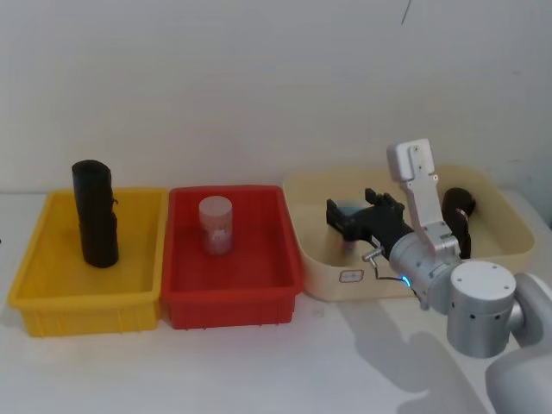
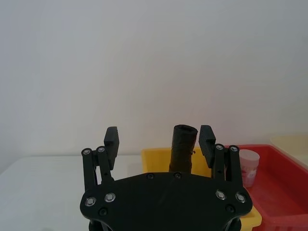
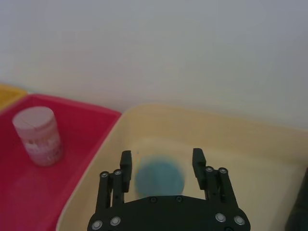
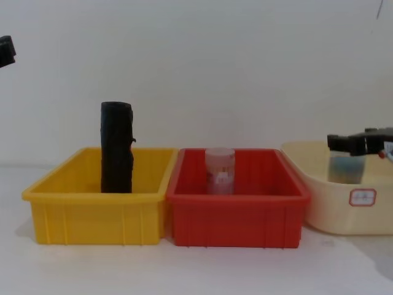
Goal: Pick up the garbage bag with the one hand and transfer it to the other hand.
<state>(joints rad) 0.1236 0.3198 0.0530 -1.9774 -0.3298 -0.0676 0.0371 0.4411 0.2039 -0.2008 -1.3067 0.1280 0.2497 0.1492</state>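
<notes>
The garbage bag [image 1: 459, 203], a black roll, leans in the right part of the cream bin [image 1: 297, 200], mostly visible beside my right arm; in the right wrist view its dark edge [image 3: 299, 214] shows. My right gripper [image 1: 349, 216] [image 3: 162, 161] [image 4: 334, 142], on the silver arm, hovers open over the bin's left part, above a blue round object [image 3: 160, 177], well apart from the bag. My left gripper [image 2: 159, 137] [image 4: 5, 52] is held high at the far left, open and holding nothing.
A second black roll [image 1: 95, 216] [image 4: 116, 147] stands upright in the yellow bin [image 1: 86, 306] on the left. The red bin [image 1: 233, 302] in the middle holds a translucent pinkish jar [image 1: 216, 226]. A white wall stands behind the bins.
</notes>
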